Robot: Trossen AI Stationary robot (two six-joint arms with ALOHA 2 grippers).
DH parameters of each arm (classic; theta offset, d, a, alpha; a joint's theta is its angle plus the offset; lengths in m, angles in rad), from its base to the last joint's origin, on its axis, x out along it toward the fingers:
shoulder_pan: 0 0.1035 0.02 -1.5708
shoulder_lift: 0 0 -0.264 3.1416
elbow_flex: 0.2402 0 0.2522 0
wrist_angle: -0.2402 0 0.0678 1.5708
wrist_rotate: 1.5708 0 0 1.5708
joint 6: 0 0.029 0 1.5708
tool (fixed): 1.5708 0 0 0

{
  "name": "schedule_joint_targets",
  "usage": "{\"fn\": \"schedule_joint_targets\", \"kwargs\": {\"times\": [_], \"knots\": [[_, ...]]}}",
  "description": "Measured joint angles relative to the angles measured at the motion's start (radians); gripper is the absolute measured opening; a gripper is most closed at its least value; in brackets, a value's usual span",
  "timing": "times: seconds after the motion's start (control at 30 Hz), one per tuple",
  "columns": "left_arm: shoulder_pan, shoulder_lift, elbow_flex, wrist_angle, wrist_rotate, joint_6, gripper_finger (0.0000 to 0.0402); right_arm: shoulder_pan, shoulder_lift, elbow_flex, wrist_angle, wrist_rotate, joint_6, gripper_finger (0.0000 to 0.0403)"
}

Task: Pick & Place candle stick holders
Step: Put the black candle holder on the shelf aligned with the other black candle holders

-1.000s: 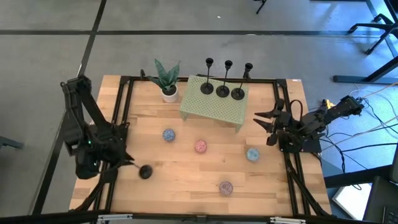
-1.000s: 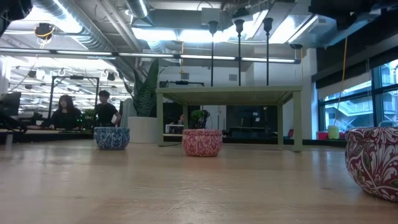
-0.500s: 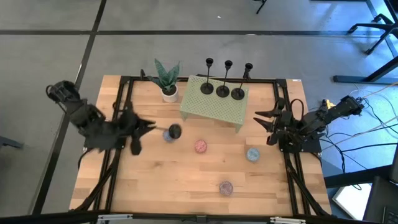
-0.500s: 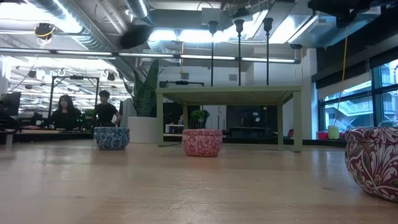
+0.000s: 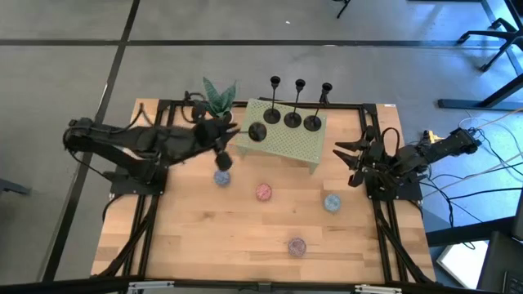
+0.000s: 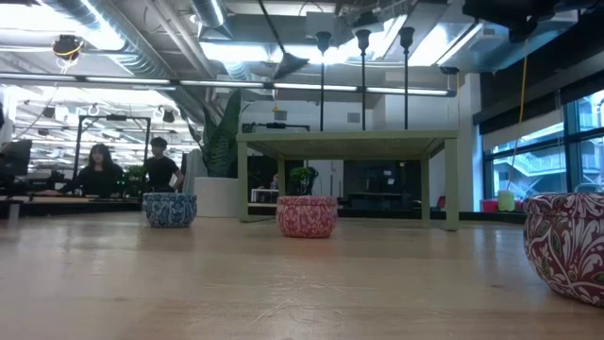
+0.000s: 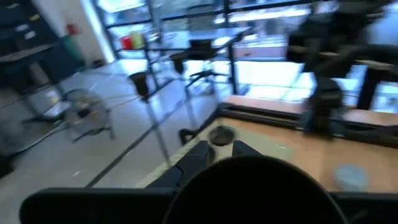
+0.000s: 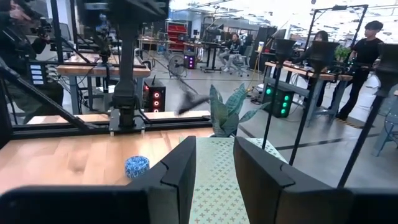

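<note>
Three black candle stick holders (image 5: 292, 120) stand upright by their disc bases on a green perforated stand (image 5: 282, 143) at the far middle of the table. A fourth holder (image 5: 257, 132) hangs in the air over the stand's left end, with my left gripper (image 5: 230, 135) shut on it. In the low view its disc (image 6: 289, 64) shows tilted, high above the stand (image 6: 349, 140). In the left wrist view the holder's cup end fills the bottom of the picture. My right gripper (image 5: 347, 165) waits open at the table's right edge. My left gripper pinches the holder's thin stem (image 5: 240, 133) between its two fingers, away from the disc base. The fingers reach in about level from the table's left. The holder is lifted clear and tilted, its disc end (image 5: 258, 132) pointing toward the right, over the stand's left edge.
A potted plant (image 5: 217, 98) stands just behind my left arm at the far left of the stand. Small round patterned tins lie on the wood: blue (image 5: 222, 178), pink (image 5: 263, 192), light blue (image 5: 331, 202) and purple (image 5: 296, 245). A black frame (image 5: 159, 163) edges the table.
My left gripper has swung from the table's near left corner toward the far side and the right, rising and turning as it went, up to the green stand. The holder it carries has gone from low over the wood to high over the stand's left end.
</note>
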Motion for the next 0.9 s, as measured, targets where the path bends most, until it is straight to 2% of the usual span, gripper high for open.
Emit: {"fn": "schedule_joint_targets", "kwargs": {"times": [0.13,0.5,0.7,0.9], "knots": [[0.111,0.038,0.0,0.004,0.016,-0.035,0.0064,0.0,0.01,0.0,0.0,0.0,-0.001,0.0113],[0.39,0.072,0.0,-0.016,0.158,-0.08,0.0064,0.0,0.015,0.0,0.0,0.0,-0.001,0.0113],[0.45,0.117,0.0,-0.018,0.25,-0.088,0.007,0.0,0.015,0.0,0.0,0.0,-0.002,0.0113],[0.456,0.152,0.0,-0.018,0.251,-0.089,0.0073,0.0,0.015,0.0,-0.001,0.0,-0.002,0.0113]]}}
